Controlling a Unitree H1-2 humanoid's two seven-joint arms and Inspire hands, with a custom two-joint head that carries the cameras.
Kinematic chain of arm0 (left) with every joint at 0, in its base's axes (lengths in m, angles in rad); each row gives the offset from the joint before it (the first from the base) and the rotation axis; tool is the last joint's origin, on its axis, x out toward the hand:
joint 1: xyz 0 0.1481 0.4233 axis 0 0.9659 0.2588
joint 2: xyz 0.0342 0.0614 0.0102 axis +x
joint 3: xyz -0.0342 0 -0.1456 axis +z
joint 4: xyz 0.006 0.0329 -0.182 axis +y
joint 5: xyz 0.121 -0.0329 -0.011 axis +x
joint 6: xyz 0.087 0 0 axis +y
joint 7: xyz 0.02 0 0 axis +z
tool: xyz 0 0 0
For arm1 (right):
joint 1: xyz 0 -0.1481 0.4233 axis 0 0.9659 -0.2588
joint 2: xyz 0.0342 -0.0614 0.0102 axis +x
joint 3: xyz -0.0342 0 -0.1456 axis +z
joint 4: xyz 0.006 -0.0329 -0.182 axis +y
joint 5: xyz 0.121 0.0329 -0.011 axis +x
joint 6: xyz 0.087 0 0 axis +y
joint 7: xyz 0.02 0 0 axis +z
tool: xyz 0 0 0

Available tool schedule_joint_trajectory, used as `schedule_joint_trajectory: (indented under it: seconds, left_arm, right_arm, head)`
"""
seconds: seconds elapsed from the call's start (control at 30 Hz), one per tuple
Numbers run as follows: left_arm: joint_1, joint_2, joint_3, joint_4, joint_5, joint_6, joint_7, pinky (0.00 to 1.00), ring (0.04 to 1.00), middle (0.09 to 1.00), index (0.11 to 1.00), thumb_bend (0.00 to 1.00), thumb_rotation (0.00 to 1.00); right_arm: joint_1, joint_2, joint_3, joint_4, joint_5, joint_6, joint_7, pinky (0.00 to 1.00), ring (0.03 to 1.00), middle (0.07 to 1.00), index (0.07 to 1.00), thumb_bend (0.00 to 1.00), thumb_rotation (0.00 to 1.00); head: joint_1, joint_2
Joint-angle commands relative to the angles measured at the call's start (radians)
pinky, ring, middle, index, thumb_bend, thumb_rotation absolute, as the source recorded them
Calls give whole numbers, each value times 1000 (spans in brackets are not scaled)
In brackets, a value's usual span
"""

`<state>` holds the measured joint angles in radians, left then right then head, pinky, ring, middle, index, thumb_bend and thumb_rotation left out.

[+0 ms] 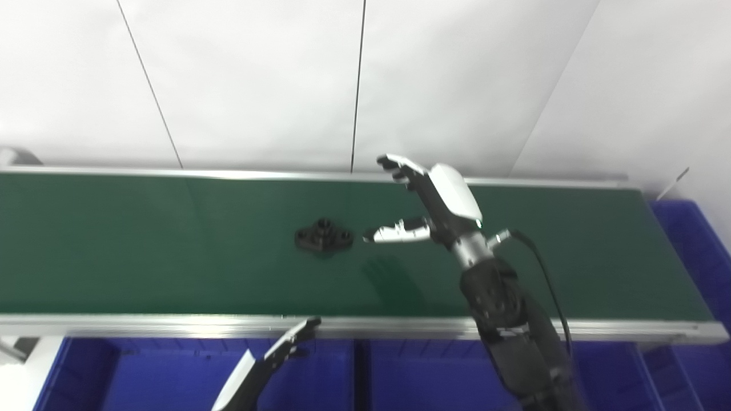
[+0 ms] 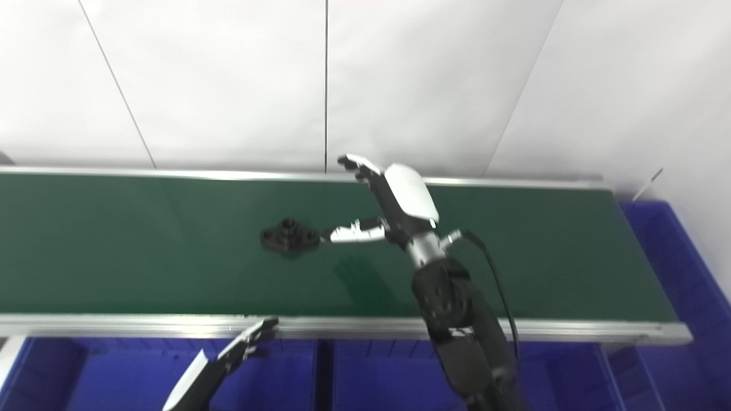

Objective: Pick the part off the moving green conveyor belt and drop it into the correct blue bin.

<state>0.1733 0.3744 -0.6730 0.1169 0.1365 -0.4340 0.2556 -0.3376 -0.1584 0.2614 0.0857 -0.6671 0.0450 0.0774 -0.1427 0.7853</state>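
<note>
One small black flanged metal part (image 1: 323,236) lies on the single long dark green conveyor belt (image 1: 114,245), which is edged by two silver metal rails, one along the far side (image 1: 171,172) and one along the near side (image 1: 143,324). Three blue plastic bins show: two below the near rail (image 1: 171,371) (image 1: 434,371) and one at the belt's right end (image 1: 697,240). Two black-and-white robot hands are in view, the left (image 1: 268,359) and the right (image 1: 434,200).
</note>
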Motion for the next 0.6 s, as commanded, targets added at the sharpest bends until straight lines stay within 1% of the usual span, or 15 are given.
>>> schedule_joint_trajectory:
  seconds: [0.0, 0.17, 0.27, 0.4, 0.47, 0.57]
  left_arm:
    - [3, 2, 16, -41, -1, -36, -6, 784, 885, 938, 906, 774, 310]
    - [7, -7, 29, -52, 3, -36, -19, 779, 885, 938, 904, 776, 328]
    - [11, -12, 38, -62, -1, -36, -32, 774, 883, 937, 902, 775, 323]
    - [16, -19, 49, -71, -3, -36, -52, 772, 884, 940, 907, 777, 321]
    - [17, -20, 52, -71, 10, -36, -52, 775, 888, 941, 908, 778, 332]
    - [20, -26, 58, -72, 15, -36, -54, 773, 885, 938, 906, 782, 337]
  right_arm:
    - [-53, -2, 14, 1, -18, 18, 6, 687, 783, 825, 840, 844, 299]
    - [-86, -5, 46, 32, -35, 40, 43, 702, 804, 839, 851, 854, 285]
    - [-102, -1, 63, 65, -37, 32, 52, 698, 802, 839, 852, 864, 283]
    - [-112, 3, 84, 89, -44, 32, 65, 693, 800, 839, 854, 873, 273]
    - [-116, 5, 99, 101, -53, 36, 71, 691, 799, 838, 850, 881, 274]
    - [-121, 9, 120, 134, -66, 26, 61, 688, 801, 839, 849, 882, 273]
  head:
    - [3, 6]
    - [13, 21]
    - [21, 33]
    - [30, 38]
    - [33, 38]
    - [39, 37]
